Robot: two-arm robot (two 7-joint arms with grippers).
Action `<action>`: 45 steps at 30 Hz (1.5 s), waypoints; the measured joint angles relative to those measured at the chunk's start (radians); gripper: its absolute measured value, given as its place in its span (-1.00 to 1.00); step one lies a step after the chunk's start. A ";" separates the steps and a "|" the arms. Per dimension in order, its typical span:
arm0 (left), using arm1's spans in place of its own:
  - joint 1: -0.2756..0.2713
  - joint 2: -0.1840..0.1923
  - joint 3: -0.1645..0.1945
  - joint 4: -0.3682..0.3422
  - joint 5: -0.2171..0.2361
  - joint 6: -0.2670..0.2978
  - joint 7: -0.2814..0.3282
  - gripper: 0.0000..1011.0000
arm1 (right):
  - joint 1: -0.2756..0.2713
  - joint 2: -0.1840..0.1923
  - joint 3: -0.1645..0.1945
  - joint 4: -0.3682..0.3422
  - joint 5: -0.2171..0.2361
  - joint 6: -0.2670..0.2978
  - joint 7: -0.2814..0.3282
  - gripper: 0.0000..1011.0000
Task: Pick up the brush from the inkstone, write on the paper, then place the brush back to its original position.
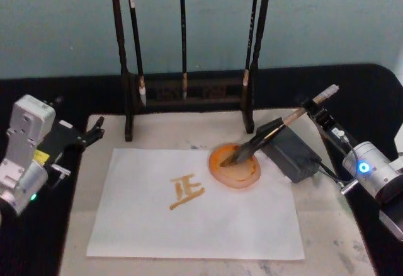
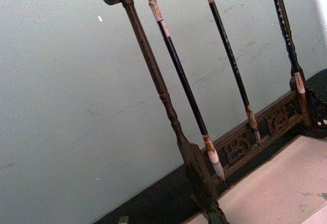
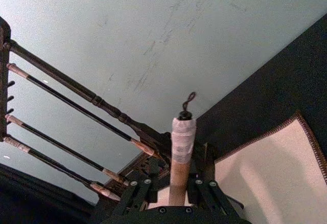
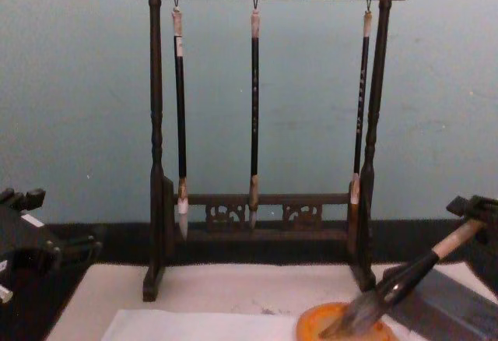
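Paper (image 1: 189,216) nearest the head camera: white sheet flat on the beige felt mat (image 1: 327,238), an orange-brown written character (image 1: 186,192) near its middle.

Inkstone (image 1: 236,166), round orange dish, sits at the paper's far right corner, overlapping the edge. Just beside it on the right, a dark grey slab (image 1: 293,153).

Brush (image 1: 277,128) lies tilted: bushy tip down in the inkstone, black lower shaft crossing the slab's corner, pale upper handle rising toward the robot's right. Chest view gives the same, bristles resting in the dish (image 4: 342,327), handle slanting up to the right edge.

Right gripper (image 1: 317,109) is on the upper handle. In the right wrist view its 2 fingers sit close on either side of the tan shaft (image 3: 180,178), pinching the brush; cord loop at the handle end above.

Left gripper (image 1: 93,131) hangs off the mat's left edge, well apart from the paper. Its fingers are spread fully open.

Behind the mat, a dark wooden rack (image 1: 189,93) with 3 thin black brushes (image 4: 255,107) hanging, against a pale blue-green wall.
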 joint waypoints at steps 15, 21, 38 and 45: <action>0.000 0.000 0.000 0.000 0.000 0.000 0.000 1.00 | -0.001 -0.001 0.001 0.000 -0.001 0.001 0.001 0.55; 0.000 0.000 0.000 0.000 0.000 0.000 0.000 1.00 | -0.001 -0.001 0.001 0.000 -0.001 0.001 0.001 0.89; 0.000 0.000 0.000 0.000 0.000 0.000 0.000 1.00 | -0.001 -0.001 0.001 0.000 -0.001 0.001 0.001 0.98; 0.000 0.000 0.000 0.000 0.000 0.000 0.000 1.00 | -0.025 0.009 0.004 -0.025 0.010 -0.009 -0.010 0.98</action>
